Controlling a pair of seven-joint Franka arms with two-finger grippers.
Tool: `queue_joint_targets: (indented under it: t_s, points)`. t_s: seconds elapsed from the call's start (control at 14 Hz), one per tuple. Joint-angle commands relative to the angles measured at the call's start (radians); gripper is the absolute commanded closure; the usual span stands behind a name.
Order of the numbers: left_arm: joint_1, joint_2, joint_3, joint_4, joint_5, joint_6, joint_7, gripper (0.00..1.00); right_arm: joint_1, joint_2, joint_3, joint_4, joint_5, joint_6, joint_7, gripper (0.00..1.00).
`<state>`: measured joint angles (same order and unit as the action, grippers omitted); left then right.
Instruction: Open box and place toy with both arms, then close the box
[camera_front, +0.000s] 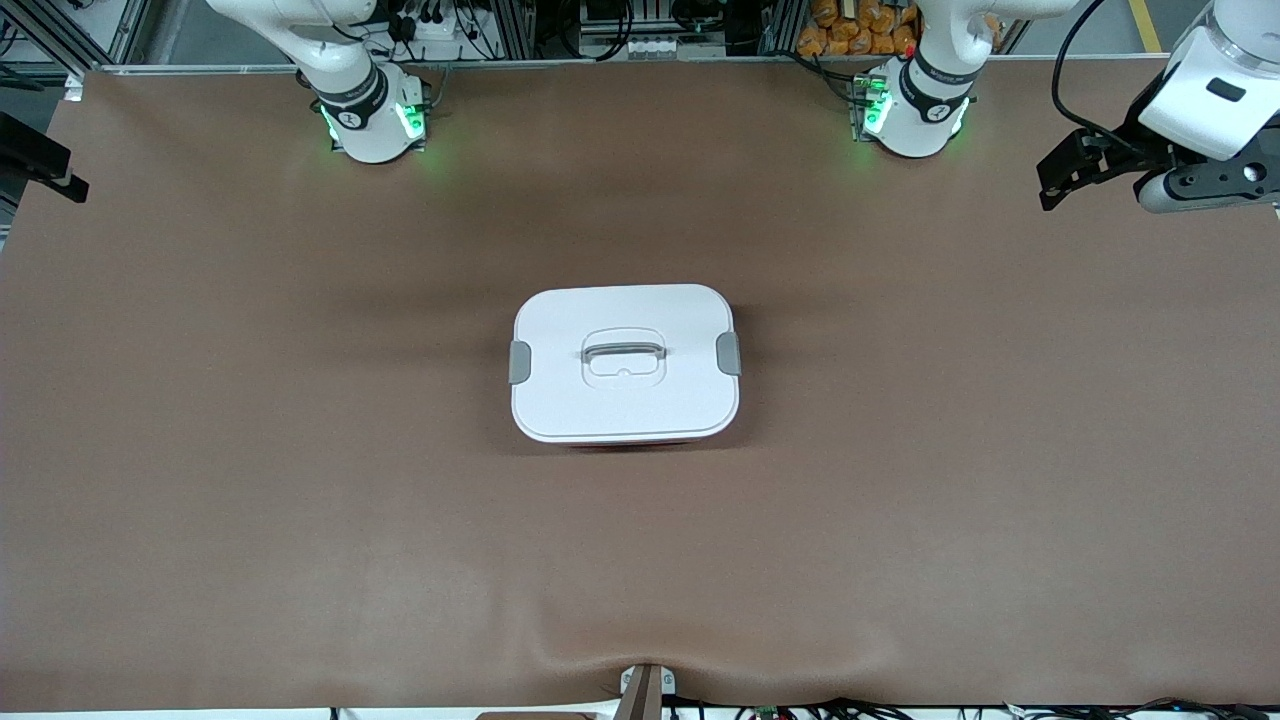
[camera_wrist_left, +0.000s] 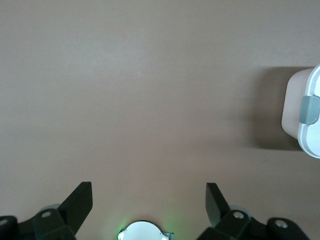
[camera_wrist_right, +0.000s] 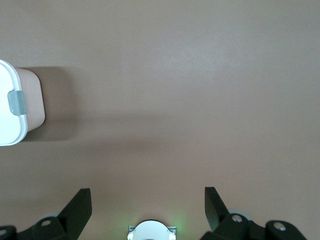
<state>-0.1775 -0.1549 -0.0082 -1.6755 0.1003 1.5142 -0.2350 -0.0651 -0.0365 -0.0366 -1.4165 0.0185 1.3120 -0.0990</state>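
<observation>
Sitting closed mid-tabletop (camera_front: 300, 500): box (camera_front: 625, 362). Hovering high, fingers spread wide, gripping nothing: left end effector (camera_wrist_left: 149, 200), right end effector (camera_wrist_right: 148, 202).

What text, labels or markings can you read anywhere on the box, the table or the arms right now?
No readable text anywhere.
White plastic lid of the translucent pink box: no text; only the grey recessed handle and grey side clips.
Dark bands on the two white arm bases: small white marks, too small to read.
Brown table cover: no text.
Left gripper and right gripper, both open over bare table: no labels visible.
</observation>
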Motion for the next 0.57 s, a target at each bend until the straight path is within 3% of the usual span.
queue_joint_targets:
  t_s: [0.0, 0.5]
  points:
    - [0.003, -0.008, 0.001, 0.011, -0.014, -0.006, 0.0, 0.0, -0.021, -0.002, 0.007, 0.011, 0.017, -0.01, 0.004, 0.0]
    - [0.01, -0.005, -0.006, 0.026, -0.042, -0.006, 0.014, 0.0, -0.027, 0.0, 0.007, 0.011, 0.017, -0.007, 0.004, 0.0]
